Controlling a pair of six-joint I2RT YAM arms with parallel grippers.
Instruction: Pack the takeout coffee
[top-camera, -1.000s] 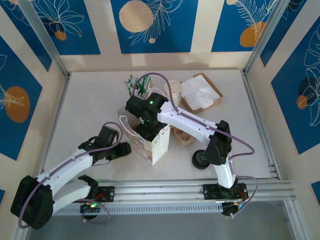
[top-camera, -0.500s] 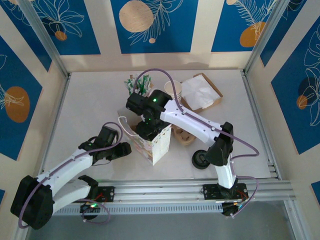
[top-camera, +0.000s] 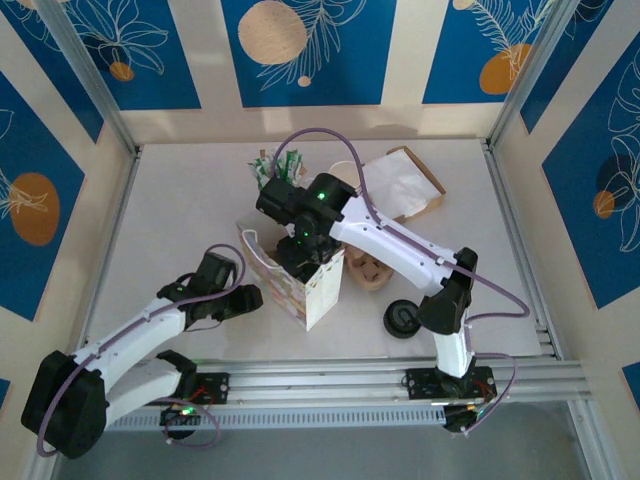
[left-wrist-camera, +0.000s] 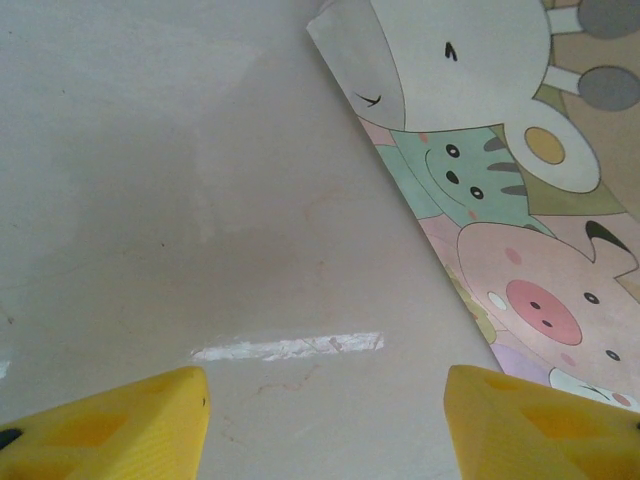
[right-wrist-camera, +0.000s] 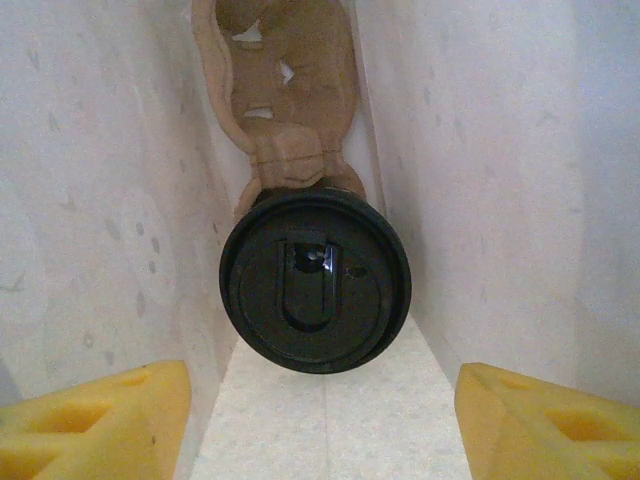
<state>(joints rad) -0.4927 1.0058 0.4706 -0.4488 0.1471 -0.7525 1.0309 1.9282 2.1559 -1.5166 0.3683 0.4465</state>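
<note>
The takeout coffee stands on the floor of the cartoon-printed paper bag, its round black lid facing up between the bag's white inner walls. Above it, over the bag's mouth, my right gripper hangs open; its yellow fingertips are apart from the lid with nothing between them. In the top view the right gripper sits over the bag's opening. My left gripper is open over bare table, just left of the bag and not touching it.
A brown moulded pulp piece leans inside the bag behind the cup. On the table, a brown pulp carrier lies right of the bag and a loose black lid nearer the front. A napkin box and green-white packets stand at the back.
My right arm has risen and shifted slightly back and right above the bag. The left arm and the bag have not moved.
</note>
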